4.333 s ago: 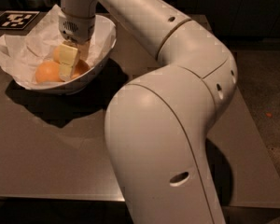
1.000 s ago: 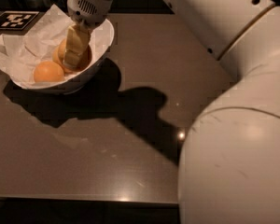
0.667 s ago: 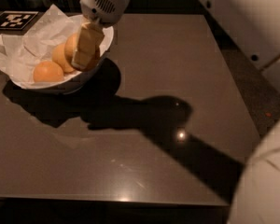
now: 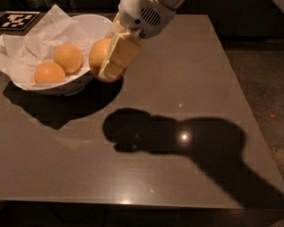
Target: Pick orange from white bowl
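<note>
The white bowl (image 4: 97, 25) stands at the table's back left, lined with crumpled white paper (image 4: 23, 56). Two oranges (image 4: 68, 57) (image 4: 49, 73) lie inside it. My gripper (image 4: 109, 65) is shut on a third orange (image 4: 99, 56) and holds it in the air just right of the bowl's rim, above the table. One cream finger (image 4: 119, 56) covers the orange's right side. The white arm comes down from the top of the view.
The dark brown table (image 4: 180, 126) stretches to the front and right, with the arm's shadow on it. A black-and-white marker tag (image 4: 16, 19) lies at the back left corner. The floor shows beyond the table's right edge.
My gripper has lifted one orange out of the bowl and carried it up and to the right, past the rim. Two oranges stay in the bowl. The view has not shifted.
</note>
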Controlling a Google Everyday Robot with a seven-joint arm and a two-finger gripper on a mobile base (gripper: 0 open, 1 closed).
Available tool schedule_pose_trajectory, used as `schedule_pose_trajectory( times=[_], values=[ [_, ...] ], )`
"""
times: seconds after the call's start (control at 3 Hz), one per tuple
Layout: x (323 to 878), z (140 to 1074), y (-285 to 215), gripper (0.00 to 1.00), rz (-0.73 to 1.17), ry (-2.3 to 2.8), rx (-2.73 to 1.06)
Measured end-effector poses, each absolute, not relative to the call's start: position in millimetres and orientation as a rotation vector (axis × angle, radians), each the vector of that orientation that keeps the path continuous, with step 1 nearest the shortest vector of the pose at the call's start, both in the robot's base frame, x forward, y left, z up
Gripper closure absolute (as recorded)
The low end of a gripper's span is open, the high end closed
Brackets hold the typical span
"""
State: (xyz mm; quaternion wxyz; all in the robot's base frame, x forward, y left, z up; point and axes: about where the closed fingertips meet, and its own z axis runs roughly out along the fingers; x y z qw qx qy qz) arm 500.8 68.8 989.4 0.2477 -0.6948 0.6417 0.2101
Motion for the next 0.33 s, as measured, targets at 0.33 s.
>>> schedule_pose_trajectory(
  times=[0.33],
  values=[
    [481.8,986.5,53.8,1.0,0.555,1.732,-1.889]
  ],
)
